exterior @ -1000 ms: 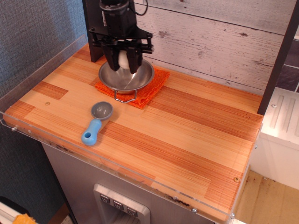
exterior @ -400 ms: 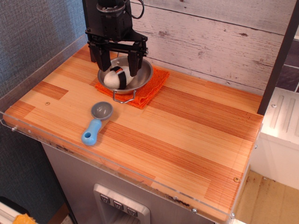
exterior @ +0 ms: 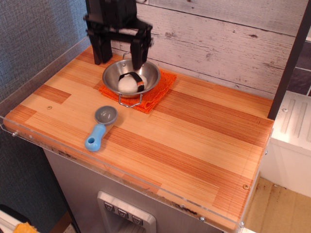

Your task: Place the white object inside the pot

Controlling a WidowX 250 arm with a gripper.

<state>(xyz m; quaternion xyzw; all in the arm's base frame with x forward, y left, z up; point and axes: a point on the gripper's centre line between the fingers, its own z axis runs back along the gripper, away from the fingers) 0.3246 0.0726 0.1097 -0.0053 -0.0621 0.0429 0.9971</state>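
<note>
The small rounded white object [exterior: 130,83] with a black band across it lies inside the shiny shallow round stainless-steel pot [exterior: 112,77], resting on the pot's floor slightly toward the near side, with the band curving over its top and right flank. Nothing grips it. The pot stands on a square orange woven cloth [exterior: 160,90] near the worktop's far left corner, and one thin wire loop handle [exterior: 130,102] sticks out from the pot's near rim over the cloth's front edge.

The black hand [exterior: 118,54] hangs above the pot's far rim, its two dark fingers [exterior: 137,51] spread well apart, one above the pot's left side and the other above its far right side. They hold nothing, and both fingertips are clear of the white object below them. The arm's dark body rises out of the picture at the far edge, in front of the pale weathered plank wall [exterior: 228,34].

Toward the worktop's left front edge, apart from the cloth, lies a small grey round scoop with a light blue plastic handle [exterior: 100,126], bowl end toward the pot and handle toward the front edge. The worktop [exterior: 194,141] itself is striped light and reddish wood with a clear plastic lip [exterior: 43,68] along its left and front edges.
</note>
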